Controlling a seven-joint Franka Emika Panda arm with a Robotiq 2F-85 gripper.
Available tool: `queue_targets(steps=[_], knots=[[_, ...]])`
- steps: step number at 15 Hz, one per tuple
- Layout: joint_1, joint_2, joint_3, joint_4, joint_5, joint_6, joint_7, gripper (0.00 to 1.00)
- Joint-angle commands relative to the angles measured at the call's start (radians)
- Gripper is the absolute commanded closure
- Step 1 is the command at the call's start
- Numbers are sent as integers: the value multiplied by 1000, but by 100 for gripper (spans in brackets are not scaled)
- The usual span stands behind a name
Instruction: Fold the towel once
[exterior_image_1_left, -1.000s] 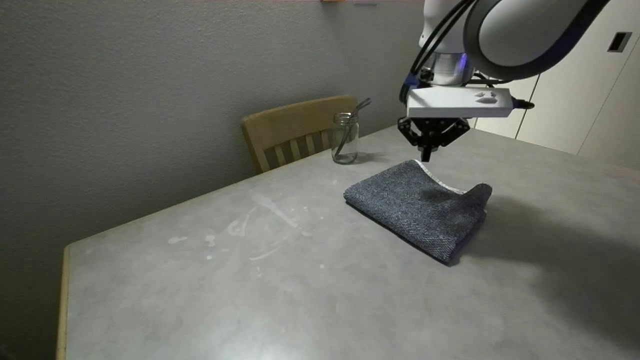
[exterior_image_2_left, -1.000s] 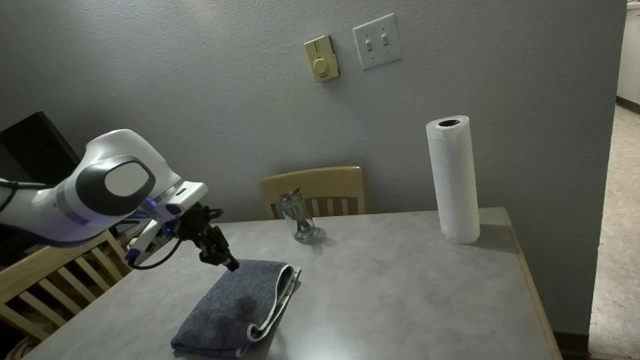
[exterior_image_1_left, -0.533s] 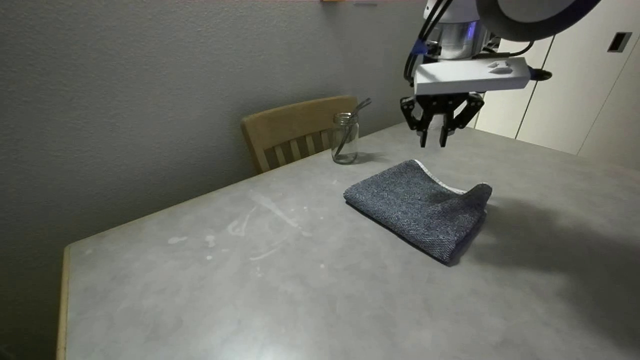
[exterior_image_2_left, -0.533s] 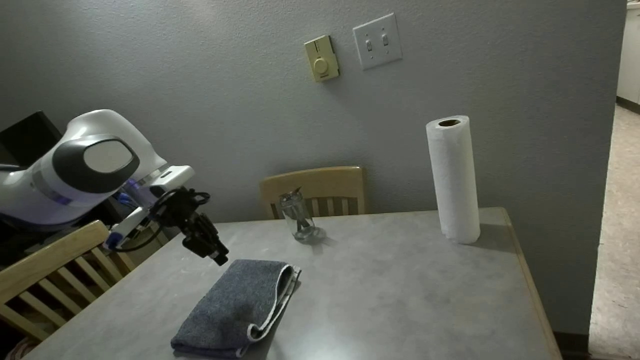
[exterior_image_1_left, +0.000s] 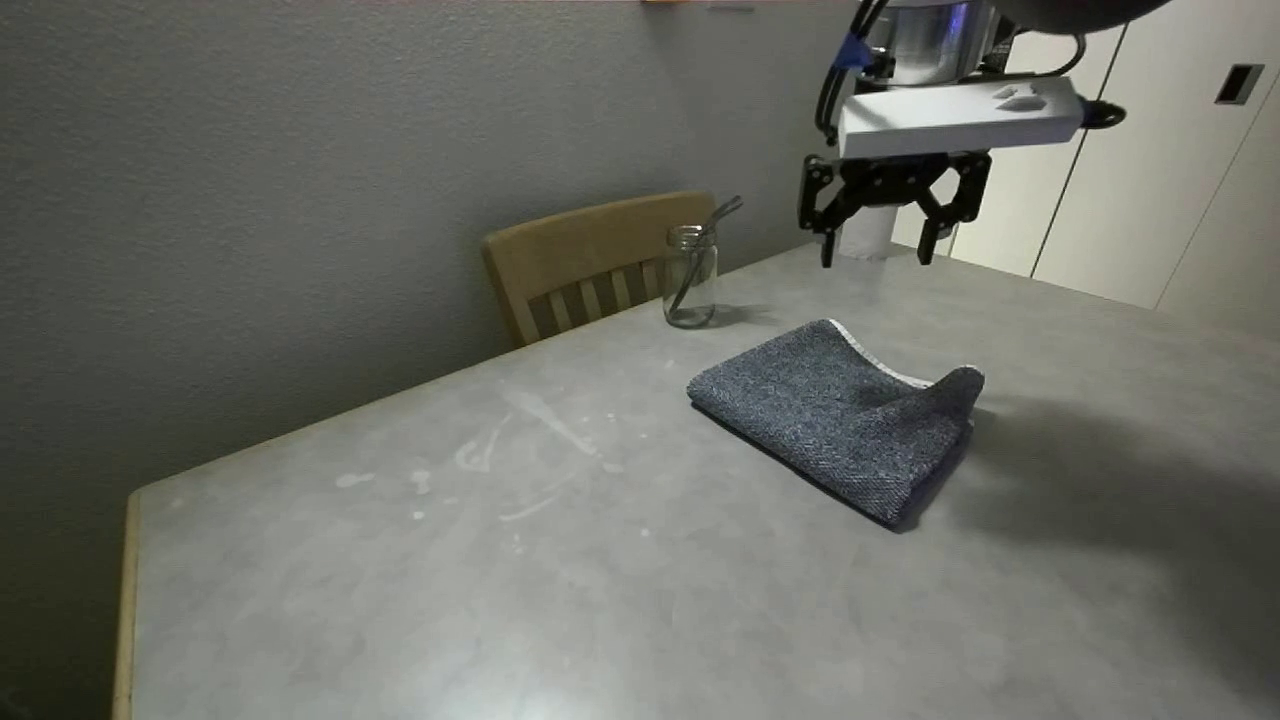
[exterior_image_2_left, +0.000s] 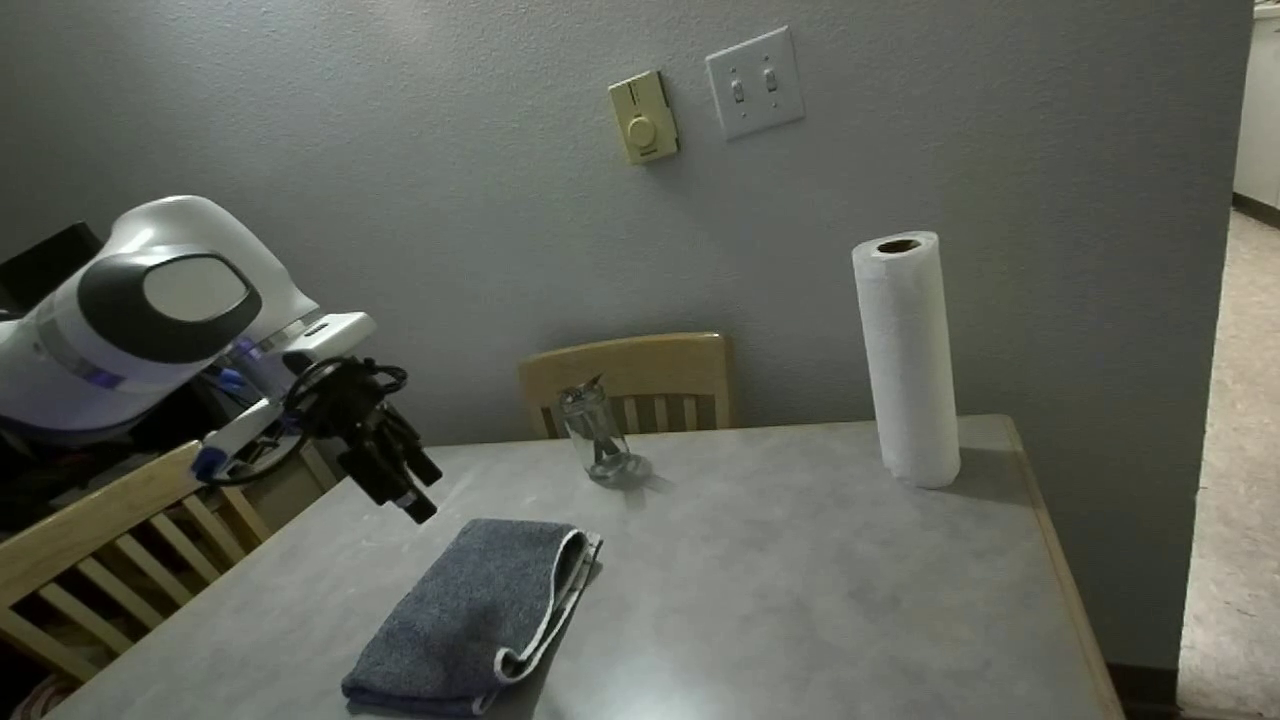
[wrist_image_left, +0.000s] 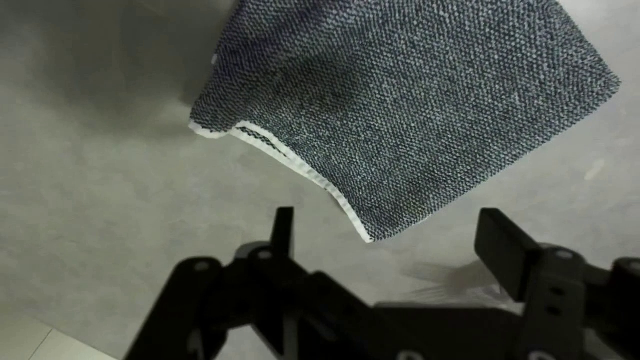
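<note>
The blue-grey towel lies folded over on the grey table in both exterior views. Its white-edged layers stand partly apart at a curled, raised corner, while the long fold side lies flatter. Above the towel's far end hangs my gripper, clear of the cloth, jaws wide apart with nothing between them. In an exterior view the gripper is up and to the left of the towel. The wrist view has a pointed, white-edged corner of the towel lying below and between the spread fingertips, not touched by them.
A glass jar with metal utensils stands near the wall-side table edge, a wooden chair behind it. A white paper roll stands upright farther along the table. Another wooden chair is beside the arm.
My gripper has gone from shut to wide open. It has risen and drawn back from just over the towel's edge. The towel lies as before.
</note>
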Motion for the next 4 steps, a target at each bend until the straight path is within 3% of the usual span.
queue_targets(steps=[1, 4], knots=[[-39, -6, 41, 0, -14, -5, 8, 1], [-43, -8, 45, -4, -13, -5, 8, 0]])
